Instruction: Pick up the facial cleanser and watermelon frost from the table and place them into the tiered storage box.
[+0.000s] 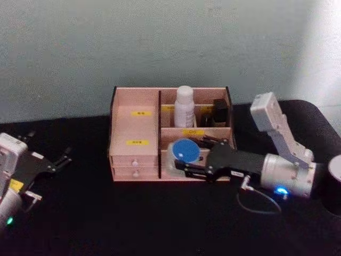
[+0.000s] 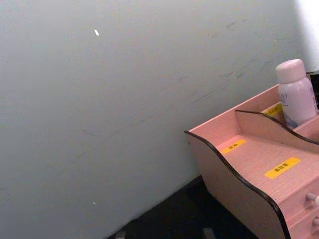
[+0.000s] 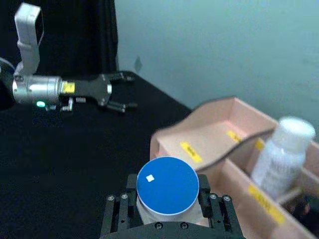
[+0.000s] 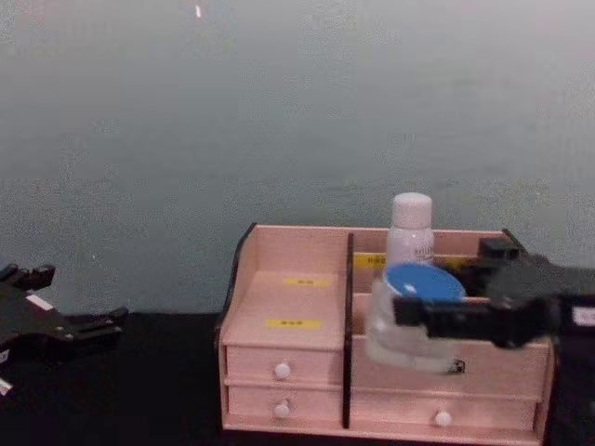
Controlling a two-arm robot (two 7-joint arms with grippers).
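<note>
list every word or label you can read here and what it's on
No text reads clearly.
Yellow labels on the tiered storage box: dark print, too blurred.
White bottle: faint print, too blurred.
Yellow sticker on the left arm: too small.
Blue-lidded jar: small white mark on the lid, no letters.
</note>
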